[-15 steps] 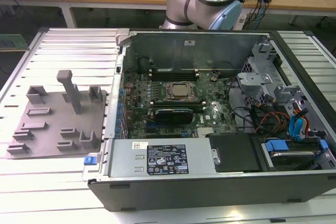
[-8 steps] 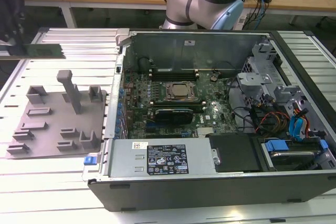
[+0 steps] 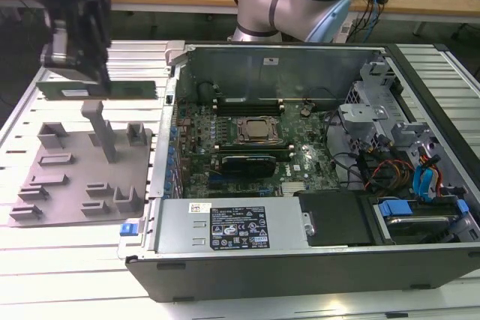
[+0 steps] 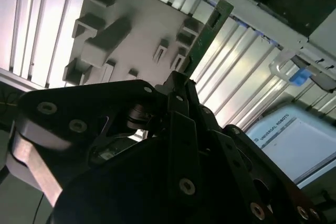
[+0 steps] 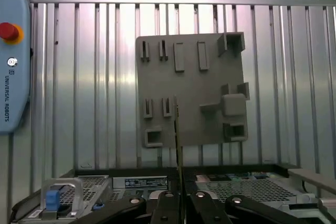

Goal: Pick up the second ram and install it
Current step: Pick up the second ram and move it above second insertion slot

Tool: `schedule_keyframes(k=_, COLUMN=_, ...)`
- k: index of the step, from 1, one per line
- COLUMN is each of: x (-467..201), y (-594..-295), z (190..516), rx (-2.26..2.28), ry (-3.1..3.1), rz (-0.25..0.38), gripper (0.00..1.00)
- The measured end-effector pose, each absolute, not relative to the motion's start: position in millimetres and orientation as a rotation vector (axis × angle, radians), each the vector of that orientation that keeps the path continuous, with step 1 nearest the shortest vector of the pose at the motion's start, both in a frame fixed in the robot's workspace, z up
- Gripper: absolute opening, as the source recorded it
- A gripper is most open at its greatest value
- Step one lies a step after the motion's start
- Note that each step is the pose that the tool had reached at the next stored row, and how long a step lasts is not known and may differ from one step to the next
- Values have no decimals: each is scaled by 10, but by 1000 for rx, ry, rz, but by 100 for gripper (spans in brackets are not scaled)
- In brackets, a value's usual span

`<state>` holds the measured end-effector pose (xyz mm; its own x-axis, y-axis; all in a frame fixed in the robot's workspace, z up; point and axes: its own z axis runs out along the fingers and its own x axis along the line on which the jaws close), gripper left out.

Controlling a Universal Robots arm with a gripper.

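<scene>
Nearest to the exterior camera stands the open computer case [image 3: 300,275], with a grey power supply [image 3: 187,226] along its near wall and the green motherboard [image 3: 199,170] behind it. The CPU socket [image 3: 259,131] sits about in the middle of the board. At the exterior view's left of the case, on the slatted metal table [image 3: 60,260], lies the grey holder plate [image 3: 71,174] with its upright pegs. Above this plate hangs the gripper [image 3: 94,73], closed tight on the second ram [image 3: 120,89], the thin green stick. The stick is held level, gripped at its upper edge, with one end pointing toward the case. It is outside the case and well apart from the motherboard. I cannot tell if its lower edge touches the tallest peg [image 3: 101,129], which stands just under it. In the first wrist view the stick is seen edge-on, over the plate
</scene>
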<state>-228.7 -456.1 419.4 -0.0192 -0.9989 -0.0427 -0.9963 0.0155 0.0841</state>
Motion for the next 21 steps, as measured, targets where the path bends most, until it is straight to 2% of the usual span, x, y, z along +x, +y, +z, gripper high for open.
schedule_keyframes(k=21, x=-662, y=-4521, z=3863, rx=2166, ry=-2206, rz=-166, gripper=11)
